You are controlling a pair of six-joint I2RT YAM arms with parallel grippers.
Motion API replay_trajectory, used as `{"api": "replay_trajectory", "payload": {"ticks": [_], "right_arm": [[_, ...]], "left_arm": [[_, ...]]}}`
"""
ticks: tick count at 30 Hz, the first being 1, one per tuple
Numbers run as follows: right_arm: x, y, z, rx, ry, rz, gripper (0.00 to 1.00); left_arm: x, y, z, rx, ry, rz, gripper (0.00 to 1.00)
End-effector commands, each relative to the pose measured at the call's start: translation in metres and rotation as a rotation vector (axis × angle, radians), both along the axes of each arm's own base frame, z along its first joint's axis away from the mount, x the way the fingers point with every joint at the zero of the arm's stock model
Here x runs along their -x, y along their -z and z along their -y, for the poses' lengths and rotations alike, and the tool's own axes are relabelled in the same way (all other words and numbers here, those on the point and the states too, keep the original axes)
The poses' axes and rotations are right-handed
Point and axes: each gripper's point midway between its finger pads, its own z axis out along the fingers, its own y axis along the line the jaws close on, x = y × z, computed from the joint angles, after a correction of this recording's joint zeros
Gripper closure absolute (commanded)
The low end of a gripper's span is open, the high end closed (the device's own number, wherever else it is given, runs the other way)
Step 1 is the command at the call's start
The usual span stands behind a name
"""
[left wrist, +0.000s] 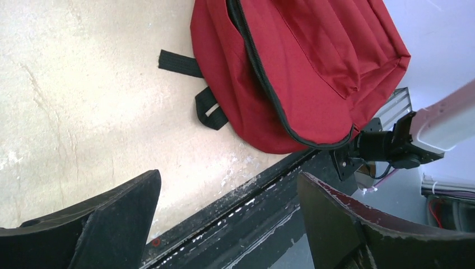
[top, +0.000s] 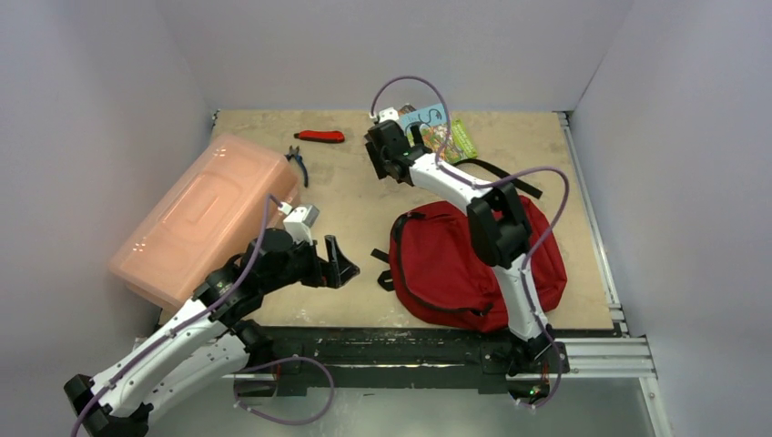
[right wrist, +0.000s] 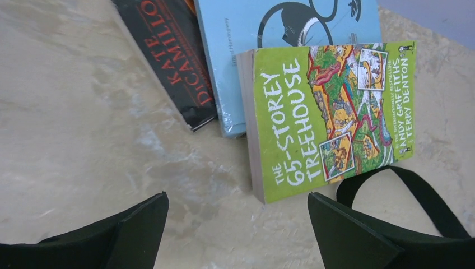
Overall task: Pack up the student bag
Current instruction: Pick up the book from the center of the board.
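**Red backpack flat on the table, both grippers spread and empty**

The backpack [top: 473, 264] is seen lying flat on the near right part of the table [top: 364, 200], close to the front edge, with its black zipper curving along one side. Short black loops stick out from its left side, and a long black strap [top: 510, 177] trails off its far end towards the books.

The right arm is stretched up from its base over the backpack, and the right gripper [right wrist: 238, 224] is held above the far middle of the table. Its fingers are spread wide and nothing is held between them. The left arm is bent low at the near left, with the left gripper [left wrist: 229, 213] turned towards the backpack but apart from it; its fingers are likewise spread wide and empty.

Three books are laid overlapping under the right gripper. On the green book [right wrist: 330, 112] can be read "THE 65-STOREY TREEHOUSE" and "ANDY GRIFFITHS & TERRY DENTON". A light blue book [right wrist: 269, 45] lies partly under it, then a black book [right wrist: 168, 56] marked "KATE" and "CAMILLO". The strap's loop touches the green book's corner.

A pink plastic box [top: 205, 218] sits at the left, with pliers [top: 298, 164] and a red-handled tool [top: 320, 137] beyond it.
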Motion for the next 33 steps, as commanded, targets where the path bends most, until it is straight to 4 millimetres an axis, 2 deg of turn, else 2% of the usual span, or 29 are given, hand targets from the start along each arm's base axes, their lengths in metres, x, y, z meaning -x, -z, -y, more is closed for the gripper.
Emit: {"api": "replay_trajectory", "payload": {"ticks": [1, 7, 19, 26, 33], "right_arm": [[-0.029, -0.03, 0.022, 0.211, 0.086, 0.115, 0.01], [-0.041, 0.007, 0.031, 0.347, 0.141, 0.107, 0.06], [-0.062, 0.033, 0.036, 0.455, 0.213, 0.163, 0.09], [-0.06, 0.049, 0.048, 0.504, 0.261, 0.152, 0.11], [-0.042, 0.07, 0.061, 0.499, 0.272, 0.105, 0.15]], "left_arm": [[0.007, -0.002, -0.013, -0.034, -0.01, 0.005, 0.08], [0.01, -0.003, -0.015, -0.031, -0.005, 0.011, 0.08], [0.009, -0.002, -0.009, -0.015, 0.007, -0.001, 0.08], [0.009, -0.001, -0.01, -0.02, 0.005, -0.004, 0.08], [0.01, -0.006, -0.007, 0.004, 0.009, -0.006, 0.08]]}}
